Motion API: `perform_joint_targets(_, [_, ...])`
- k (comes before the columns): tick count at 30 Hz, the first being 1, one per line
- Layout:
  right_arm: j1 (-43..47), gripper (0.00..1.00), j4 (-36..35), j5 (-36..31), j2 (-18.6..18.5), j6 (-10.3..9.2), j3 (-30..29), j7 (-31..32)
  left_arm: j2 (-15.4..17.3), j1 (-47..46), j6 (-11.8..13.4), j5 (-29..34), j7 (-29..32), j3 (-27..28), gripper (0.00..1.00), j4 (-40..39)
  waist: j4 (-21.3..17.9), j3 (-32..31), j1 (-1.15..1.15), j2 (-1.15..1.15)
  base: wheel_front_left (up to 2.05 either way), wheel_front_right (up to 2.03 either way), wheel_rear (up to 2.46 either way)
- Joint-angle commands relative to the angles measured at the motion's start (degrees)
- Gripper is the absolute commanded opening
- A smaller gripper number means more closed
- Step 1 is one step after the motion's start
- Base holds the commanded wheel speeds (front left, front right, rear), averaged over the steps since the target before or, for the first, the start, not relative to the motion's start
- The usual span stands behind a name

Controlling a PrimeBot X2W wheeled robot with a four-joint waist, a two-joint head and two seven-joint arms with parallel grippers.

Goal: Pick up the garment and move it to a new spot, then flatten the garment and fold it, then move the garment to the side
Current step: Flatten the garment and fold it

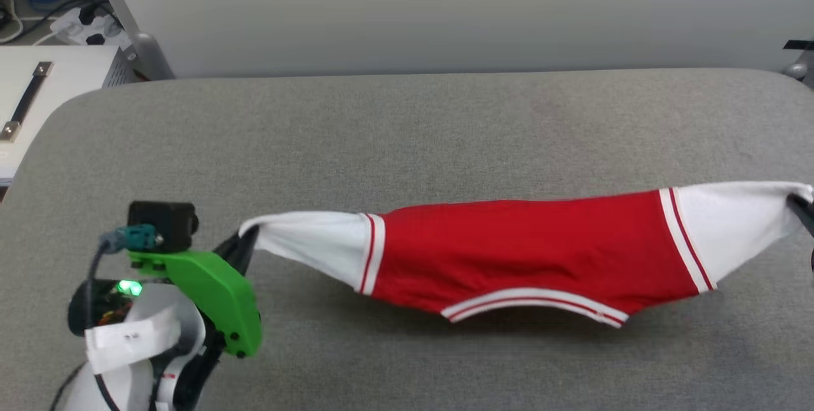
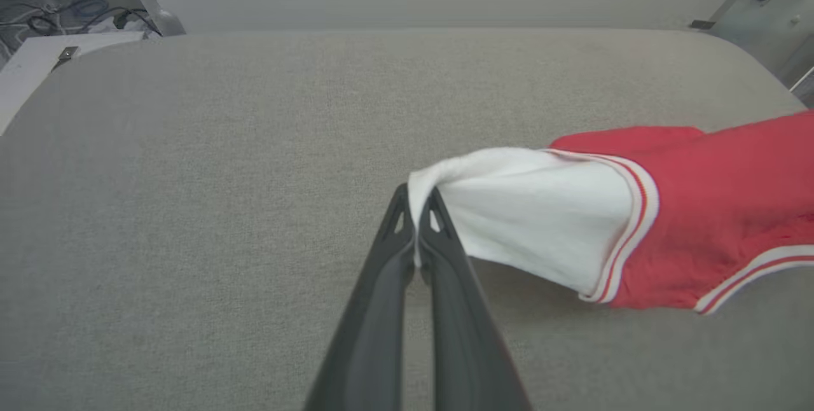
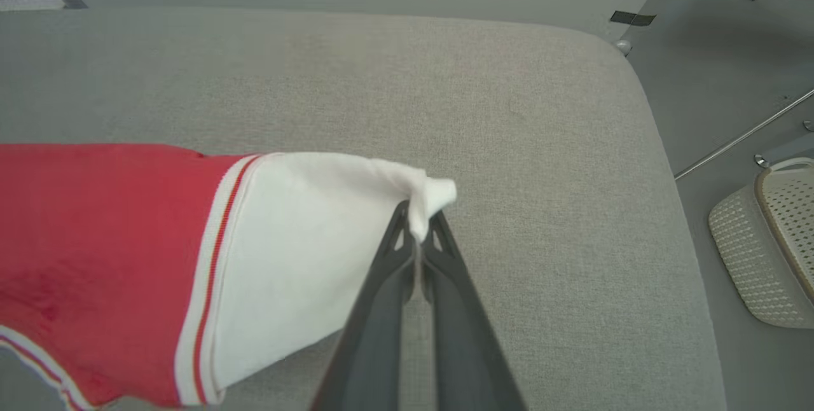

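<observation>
The garment [image 1: 528, 249], a red jersey with white sleeve panels and red-white striped trim, hangs stretched sideways above the grey table [image 1: 407, 131]. My left gripper [image 1: 245, 239] is shut on the tip of its left white sleeve [image 2: 534, 207]; the left wrist view shows that gripper [image 2: 416, 207] pinching the cloth. My right gripper [image 1: 802, 204], at the right edge of the head view, is shut on the other white sleeve [image 3: 305, 239]; the right wrist view has it [image 3: 416, 223] clamped on the sleeve's corner. The jersey sags in the middle and casts a shadow on the table.
The padded table has rounded corners, and its right edge [image 3: 674, 207] drops to the floor. A cream perforated basket [image 3: 769, 239] stands on the floor to the right. A white cabinet [image 1: 38, 93] with cables sits off the far left corner.
</observation>
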Motion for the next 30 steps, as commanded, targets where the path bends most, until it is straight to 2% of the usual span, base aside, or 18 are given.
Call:
perform_joint_targets(1, [-1.7, 0.00, -1.1, 1.4, 0.2, 0.01, -0.1, -0.6, 0.7, -2.1, 0.7, 0.0, -1.1, 1.4, 0.00, -0.8, -0.9, -2.5, 0.00, 0.00, 0.00, 0.00, 0.00])
perform_joint_targets(9, [-7.8, 0.00, -4.9, 1.6, -0.1, 0.01, -1.2, -3.8, 3.8, -8.1, 0.7, 0.5, -2.0, 4.6, 0.00, -3.7, -1.6, -5.0, 0.00, 0.00, 0.00, 0.00, 0.00])
perform_joint_targets(18, [-16.1, 0.00, -4.7, -0.4, 0.1, 0.01, -1.0, -6.0, 6.4, -16.7, 0.1, 0.8, -2.9, 6.5, 0.00, -5.5, -1.8, -3.4, 0.00, 0.00, 0.00, 0.00, 0.00])
perform_joint_targets(24, [-21.9, 0.00, -3.7, -1.2, 0.4, 0.01, -0.2, -6.5, 7.3, -23.4, 0.1, 1.9, -5.5, 7.1, 0.00, -4.1, -1.5, 0.4, 0.00, 0.00, 0.00, 0.00, 0.00])
perform_joint_targets(30, [-30.7, 0.00, -1.2, -2.3, 0.6, 0.01, 0.4, -7.9, 8.2, -32.4, -0.9, 1.9, -7.6, 6.9, 0.00, -1.3, -1.2, 7.7, 0.00, 0.00, 0.00, 0.00, 0.00])
